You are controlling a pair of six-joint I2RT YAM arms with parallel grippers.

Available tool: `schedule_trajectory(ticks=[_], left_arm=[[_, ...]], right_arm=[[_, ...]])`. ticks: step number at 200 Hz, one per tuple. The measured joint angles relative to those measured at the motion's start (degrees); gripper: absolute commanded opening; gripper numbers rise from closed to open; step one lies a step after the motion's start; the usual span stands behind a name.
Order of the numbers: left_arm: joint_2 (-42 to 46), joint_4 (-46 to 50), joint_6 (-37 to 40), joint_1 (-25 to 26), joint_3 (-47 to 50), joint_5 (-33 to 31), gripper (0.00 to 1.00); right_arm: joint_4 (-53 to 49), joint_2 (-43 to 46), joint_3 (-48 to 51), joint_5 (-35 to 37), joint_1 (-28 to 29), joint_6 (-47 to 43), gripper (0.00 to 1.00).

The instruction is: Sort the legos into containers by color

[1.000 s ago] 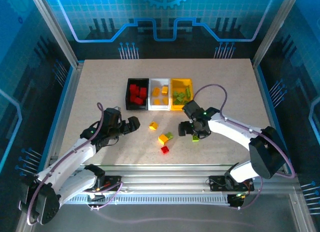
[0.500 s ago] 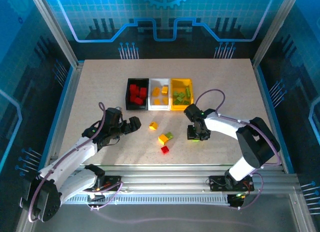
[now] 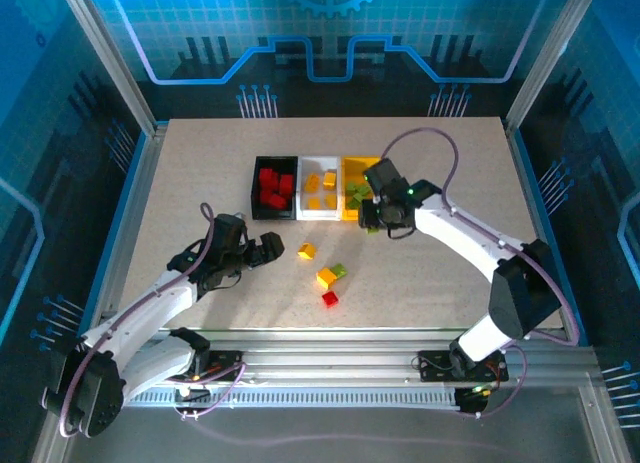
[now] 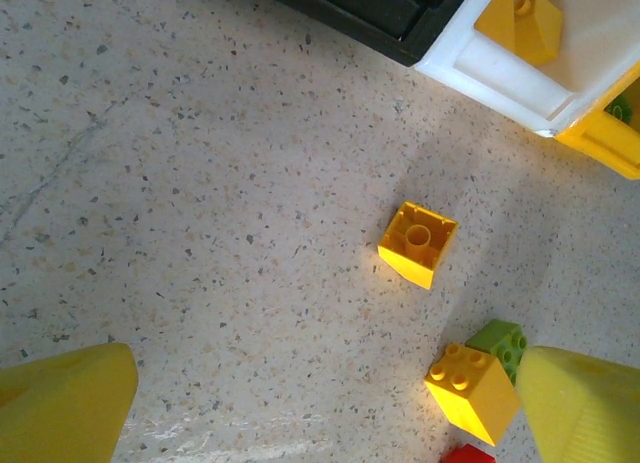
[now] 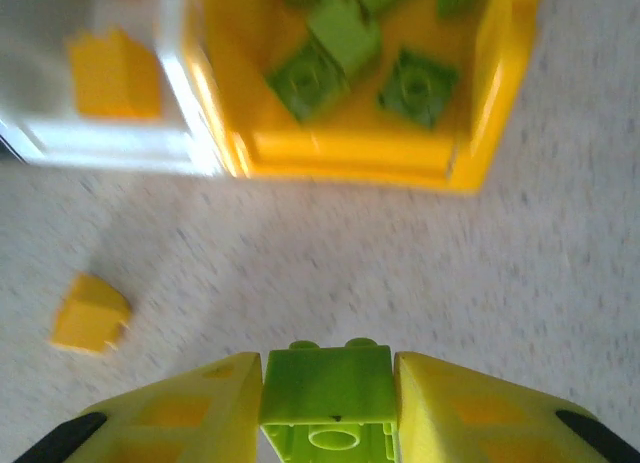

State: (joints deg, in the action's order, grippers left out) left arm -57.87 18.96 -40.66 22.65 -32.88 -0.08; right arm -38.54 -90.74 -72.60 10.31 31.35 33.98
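right end effector (image 3: 374, 219) is pinching a lime green lego (image 5: 325, 375) | yellow-orange bin (image 5: 350, 149) is lying straight ahead, near wall just beyond the fingertips | left end effector (image 4: 325, 408) is hovering spread wide over the bare surface left of a yellow lego (image 4: 418, 243)

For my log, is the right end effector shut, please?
Shut: the right end effector clamps a green lego between its fingers.

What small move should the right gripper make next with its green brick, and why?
Probably carry it forward over the yellow bin, then open: the right gripper grips a green brick just short of that bin, which already holds green bricks.
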Motion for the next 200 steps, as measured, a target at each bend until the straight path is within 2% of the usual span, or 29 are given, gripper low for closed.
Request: schedule_trajectory(ticks=[32,45,71,86,103,121,145,173,200], left_arm=[[0.0,0.0,0.0,0.0,0.0,0.7,0.99],[0.0,0.0,0.0,0.0,-0.1,1.0,0.99],[-0.3,0.0,0.1,0.0,-0.5,1.5,0.99],[-0.7,0.0,0.1,0.0,-0.8,1.5,0.99],[-1.6,-0.2,0.2,0.0,-1.5,2.2,0.97],[-3.4,-1.1,0.7,0.0,-2.3,3.6,0.89],[-8.9,-2.2,1.7,0.9,-4.8,4.9,0.89],[-18.5,-2.9,4.0,5.5,-10.5,4.2,0.91],[-26.7,-3.9,5.7,9.3,-14.8,2.6,0.87]], right_arm=[[0.4,-9.7,-10.3,0.4,-2.9,-0.9,0.42],[0.3,-14.4,-14.6,1.0,-3.8,-1.0,0.48],[-1.0,-22.1,-22.6,1.8,-4.9,-1.1,0.69],[-1.4,-23.6,-25.1,1.7,-5.1,-1.6,0.75],[-1.5,-23.1,-25.4,1.6,-5.0,-1.6,0.76],[-0.5,-20.8,-23.4,1.2,-4.7,-1.6,0.77],[0.8,-15.1,-16.7,1.0,-3.6,-1.0,0.77],[2.8,-8.5,-7.2,-0.3,-1.9,-0.1,0.77],[4.0,-3.8,0.5,-1.5,-1.4,1.0,0.77]])
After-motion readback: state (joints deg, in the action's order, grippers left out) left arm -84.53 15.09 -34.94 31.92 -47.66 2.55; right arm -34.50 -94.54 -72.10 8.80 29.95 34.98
